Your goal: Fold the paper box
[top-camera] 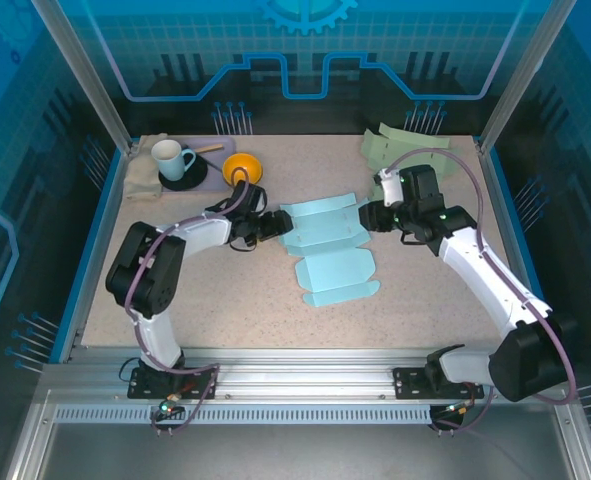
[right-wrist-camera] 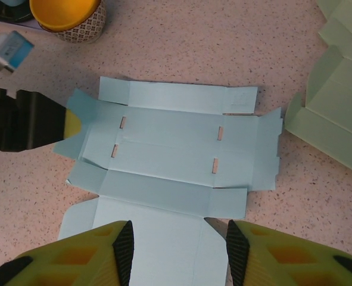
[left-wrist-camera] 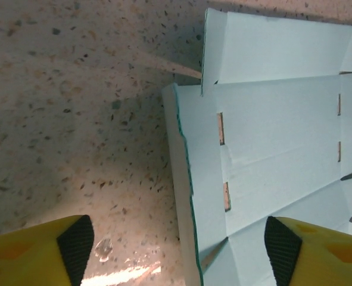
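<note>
1. Eyes on the pale-blue flat cardboard box blank (right-wrist-camera: 176, 155): it's lying unfolded on the counter, just right of the orange round bowl (top-camera: 243, 167) and a little nearer the arm bases.
2. Creases split the blank into long panels with flaps all round the edge. Four small brown slots sit in the middle panels.
3. The end flap on the bowl's side looks tipped up slightly, and its thin edge shows greenish in the left wrist view.
4. The left claw (left-wrist-camera: 178, 241) sits low between bowl and blank, spread wide. That raised edge runs between its black pads and nothing is gripped.
5. The right claw (right-wrist-camera: 180, 250) is further right of the bowl, hovering over the blank's right-hand end. It's partly open and holding nothing.
6. The counter (top-camera: 275, 320) is a speckled beige stone-look top with a blue rim, inside a blue-lit glass enclosure with a metal frame.
7. Left of the bowl are a light-blue mug (top-camera: 172, 158) on a dark saucer (top-camera: 197, 180) and a beige folded cloth (top-camera: 140, 180).
8. Well right of the bowl, at the back, lie pale-green cardboard blanks (top-camera: 395, 150).
</note>
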